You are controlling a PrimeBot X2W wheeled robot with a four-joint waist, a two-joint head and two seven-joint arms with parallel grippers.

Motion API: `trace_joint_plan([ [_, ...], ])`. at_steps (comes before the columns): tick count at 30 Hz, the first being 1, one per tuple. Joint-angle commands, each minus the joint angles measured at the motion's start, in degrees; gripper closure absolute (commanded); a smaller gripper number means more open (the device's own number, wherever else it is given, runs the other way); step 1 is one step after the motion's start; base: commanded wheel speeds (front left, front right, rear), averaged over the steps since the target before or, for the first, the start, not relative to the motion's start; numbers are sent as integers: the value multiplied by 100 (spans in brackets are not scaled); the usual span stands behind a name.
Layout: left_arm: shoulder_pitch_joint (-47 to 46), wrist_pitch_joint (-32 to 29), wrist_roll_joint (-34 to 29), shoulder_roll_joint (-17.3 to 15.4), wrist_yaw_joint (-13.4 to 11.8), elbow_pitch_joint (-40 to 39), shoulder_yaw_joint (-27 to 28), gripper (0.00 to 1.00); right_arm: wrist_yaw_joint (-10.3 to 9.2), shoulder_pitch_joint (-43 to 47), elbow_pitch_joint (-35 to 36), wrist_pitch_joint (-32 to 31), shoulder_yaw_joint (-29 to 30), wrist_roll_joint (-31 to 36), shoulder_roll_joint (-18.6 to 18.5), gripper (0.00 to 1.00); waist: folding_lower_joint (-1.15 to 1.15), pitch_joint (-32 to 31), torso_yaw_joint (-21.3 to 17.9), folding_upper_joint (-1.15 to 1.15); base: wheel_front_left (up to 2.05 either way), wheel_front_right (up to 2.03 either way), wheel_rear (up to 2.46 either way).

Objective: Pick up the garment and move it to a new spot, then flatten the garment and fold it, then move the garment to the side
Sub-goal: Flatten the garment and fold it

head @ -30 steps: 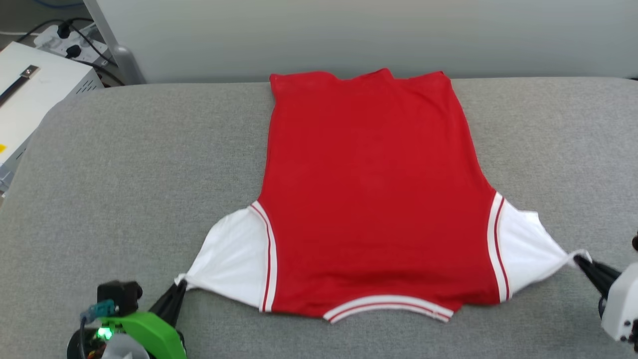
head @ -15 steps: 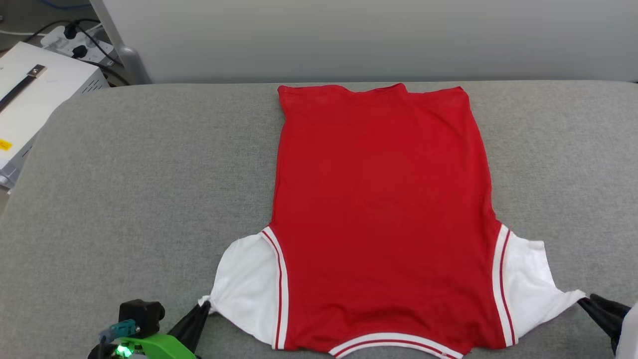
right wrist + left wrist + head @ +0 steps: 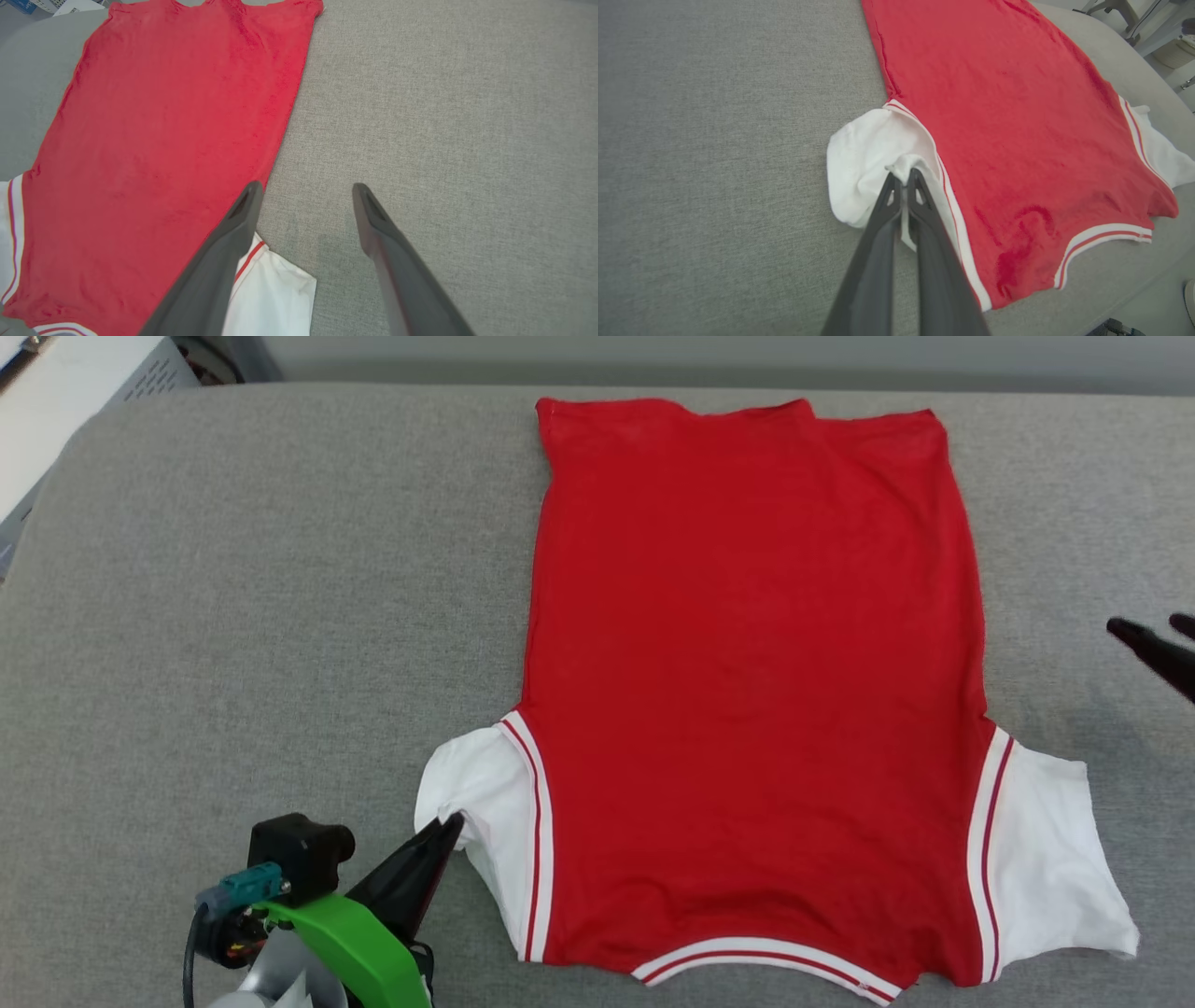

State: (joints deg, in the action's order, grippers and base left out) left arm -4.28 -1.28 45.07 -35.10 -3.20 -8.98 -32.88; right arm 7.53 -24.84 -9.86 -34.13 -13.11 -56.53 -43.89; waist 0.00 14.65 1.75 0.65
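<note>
Garment: red jersey-knit T-shirt with white short sleeves, laid flat, plain red side up, in the middle of the grey woven-fabric surface. Long axis runs near-to-far from the robot. The straight hem lies at the far end. The curved collar trim, white with a red stripe, lies at the near end. The red panel is smooth, a long rectangle widening slightly towards the shoulders, with a few shallow wrinkles near the collar in the left wrist view.

Left sleeve: soft white cloth, bunched and drawn inwards towards the red body. The left pincer has its dark fingers together, clamped on the cuff.

Right sleeve: spread out flat to the side, loose, with a red-and-white striped seam where it joins the body.

Right pincer: fingers wide apart, holding nothing, over bare surface just beside the shirt's right edge and further out than the right sleeve.
</note>
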Motion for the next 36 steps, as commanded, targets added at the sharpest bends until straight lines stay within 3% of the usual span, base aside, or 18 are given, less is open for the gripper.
trace_joint_plan([
  [1,-36,-68,-69,-65,-53,-195,-4,100,-4,-277,28,-249,122,164,80,0,0,634,370,-65,0,0,0],
  [7,-256,-291,-290,-80,-199,-1034,-94,100,-4,-1587,-366,-1661,750,1313,509,0,0,1387,781,-65,0,0,0],
  [13,-452,-448,-529,8,-195,-1472,-327,100,-4,-2739,-800,-2544,1354,2362,954,0,0,1914,1227,-65,0,0,0],
  [16,-607,-469,-858,10,-137,-1539,-510,100,-4,-3099,-982,-2876,1482,2886,988,0,0,2091,1424,-65,0,0,0],
  [23,-792,-338,-945,364,-54,-1586,-723,100,-4,-3741,-1255,-3412,1820,3829,1001,0,0,2395,1817,-65,0,0,0],
  [30,-918,-131,-852,578,-56,-1682,-638,100,-4,-3837,-1383,-3584,1988,4447,1047,0,0,2545,2004,-65,0,0,0],
  [35,-1022,8,-935,474,-59,-1713,-467,100,-4,-3686,-1444,-3795,2134,4643,1108,0,0,2595,2078,-65,0,0,0],
  [36,-1022,17,-937,465,-60,-1707,-458,100,-4,-3644,-1455,-3881,2157,4639,1133,40,0,2596,2080,-65,0,0,0],
])
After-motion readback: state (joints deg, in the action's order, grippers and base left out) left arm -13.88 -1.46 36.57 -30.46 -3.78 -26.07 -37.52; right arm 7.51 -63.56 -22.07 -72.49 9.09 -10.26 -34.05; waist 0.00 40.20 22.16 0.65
